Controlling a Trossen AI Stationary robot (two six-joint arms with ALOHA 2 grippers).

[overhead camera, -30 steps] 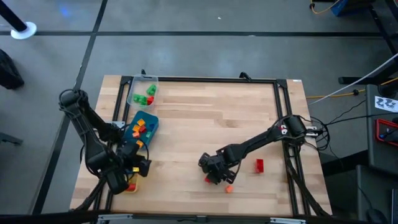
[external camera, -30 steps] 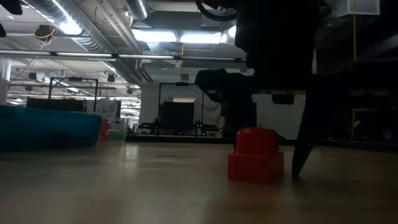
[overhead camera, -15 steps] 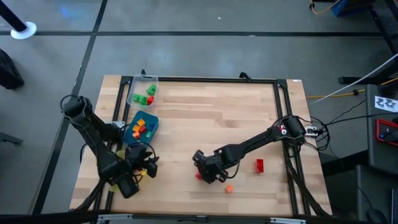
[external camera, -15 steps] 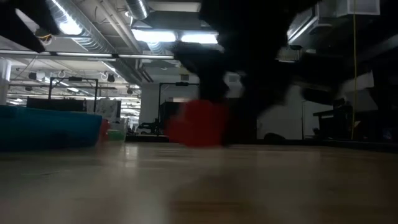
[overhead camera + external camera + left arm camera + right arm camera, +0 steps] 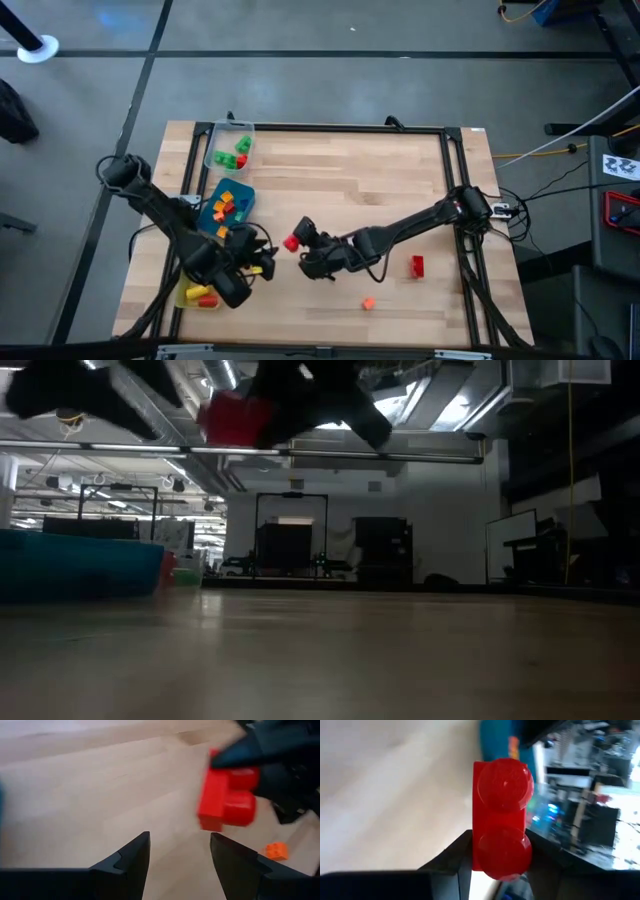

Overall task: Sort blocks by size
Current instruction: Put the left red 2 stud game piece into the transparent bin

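Observation:
A red two-stud brick (image 5: 291,242) hangs above the middle of the table, with my right gripper (image 5: 298,243) shut on it; the low view shows the brick (image 5: 235,416) high up. My left gripper (image 5: 264,264) stands open just to the brick's left and nearer the front edge, pointing at the brick (image 5: 227,795) with nothing between its fingers (image 5: 131,856). Another red block (image 5: 417,265) and a small orange block (image 5: 368,302) lie on the table's right half. More blocks lie in the trays at the left. My right gripper pinches the red brick between its two fingers by its two long sides (image 5: 479,847), near one end. The fingers reach in from the table's right, slanting down. The studded face is turned back toward the wrist. The brick is lifted clear of the table.
At the left stand a clear tray (image 5: 230,146) with green and red blocks, a blue tray (image 5: 240,192) with orange, yellow and red blocks, and a yellow tray (image 5: 189,294) partly under my left arm. Bare wood spans the table's far half.
My right gripper has taken hold of the red brick that stood on the table, lifted it clear and carried it toward the table's left, tipping from pointing down to a shallower slant. My left gripper has moved from the yellow tray toward the table's middle, staying open.

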